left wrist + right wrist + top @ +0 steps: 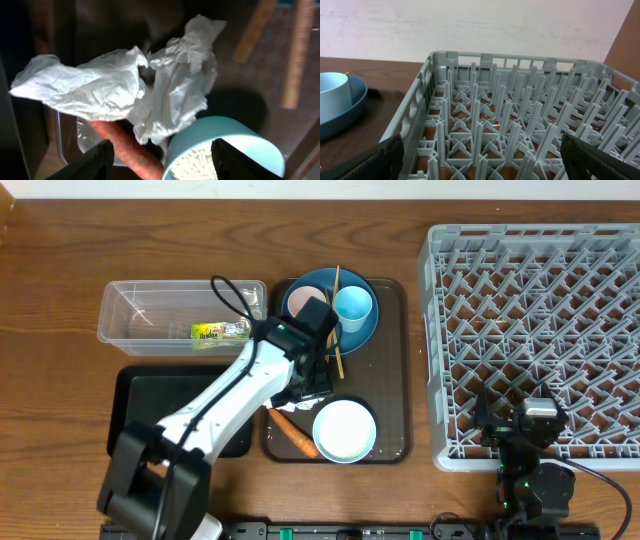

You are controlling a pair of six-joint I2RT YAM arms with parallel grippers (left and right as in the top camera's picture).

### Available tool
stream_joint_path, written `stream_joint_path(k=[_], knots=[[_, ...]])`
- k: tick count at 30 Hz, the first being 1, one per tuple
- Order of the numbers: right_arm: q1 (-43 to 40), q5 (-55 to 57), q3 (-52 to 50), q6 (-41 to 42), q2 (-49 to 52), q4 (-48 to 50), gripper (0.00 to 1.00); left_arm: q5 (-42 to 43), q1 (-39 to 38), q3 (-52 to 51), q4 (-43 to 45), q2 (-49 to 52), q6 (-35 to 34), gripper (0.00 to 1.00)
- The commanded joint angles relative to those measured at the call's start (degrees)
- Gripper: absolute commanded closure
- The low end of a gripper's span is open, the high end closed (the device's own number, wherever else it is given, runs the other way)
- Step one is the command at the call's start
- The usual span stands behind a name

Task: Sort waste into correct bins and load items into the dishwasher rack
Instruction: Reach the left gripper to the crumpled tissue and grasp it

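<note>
My left gripper (318, 377) is open and hovers over the crumpled white napkin (125, 90) on the brown tray. In the left wrist view its fingers (162, 162) straddle the orange carrot (125, 147) and the rim of the pale-blue bowl (225, 145), which holds rice (195, 162). From overhead the carrot (292, 432) lies left of the bowl (344, 430). The blue plate (368, 332) holds a pink cup (300, 302), a light-blue cup (354, 307) and chopsticks (337, 320). The yellow-green wrapper (220, 331) lies in the clear tub (130, 310). My right gripper (540, 415) is open and empty over the grey rack (540, 300).
The black tray (140, 410) sits below the clear tub, partly under my left arm. The brown serving tray (395, 380) lies between the bins and the rack. In the right wrist view the rack's pegs (510, 125) fill the frame, with the plate (350, 107) at the left.
</note>
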Motion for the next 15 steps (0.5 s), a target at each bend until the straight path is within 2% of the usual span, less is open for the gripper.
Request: stream_joint_path(k=[1, 15], knots=[[-0.1, 0.4, -0.1, 0.9, 0.0, -0.2, 0.01, -1.1, -0.1, -0.3, 0.9, 2.0, -0.3, 0.35], [-0.1, 0.4, -0.1, 0.9, 0.0, -0.2, 0.01, 0.2, -2.3, -0.3, 3.7, 4.8, -0.3, 0.35]])
